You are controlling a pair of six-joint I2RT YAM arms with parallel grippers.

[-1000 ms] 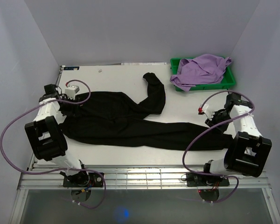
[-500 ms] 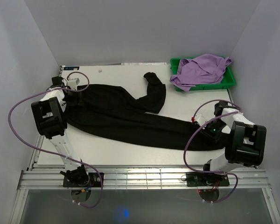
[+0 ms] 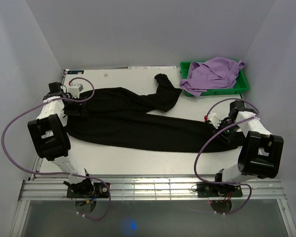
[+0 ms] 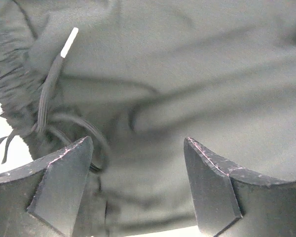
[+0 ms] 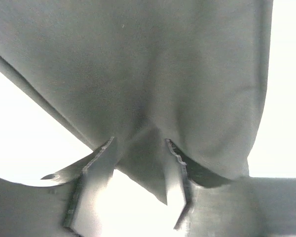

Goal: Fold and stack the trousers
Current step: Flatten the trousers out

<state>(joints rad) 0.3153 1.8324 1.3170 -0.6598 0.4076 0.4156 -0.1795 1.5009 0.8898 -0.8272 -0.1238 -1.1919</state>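
The black trousers (image 3: 138, 126) lie spread across the table, waist at the left. One leg runs to the right and the other bends up toward the back (image 3: 165, 96). My left gripper (image 3: 73, 104) is at the waist, open, with its jaws wide apart over the fabric (image 4: 187, 74) and a white-tipped drawstring (image 4: 69, 42) beside it; in the left wrist view the gripper (image 4: 138, 143) holds nothing. My right gripper (image 3: 226, 129) is at the long leg's end, closing on a fold of the trousers (image 5: 163, 74); in the right wrist view the gripper (image 5: 139, 143) has a wedge of cloth between its jaws.
A green tray (image 3: 241, 85) stands at the back right with a lilac garment (image 3: 212, 74) heaped in it. Grey walls close in the left, right and back. The table's near edge meets a metal rail (image 3: 153, 185) by the arm bases.
The trousers have shifted slightly toward the back and the long leg is still stretched out. My left gripper moved back along the waist. My right gripper came down a little at the leg end.
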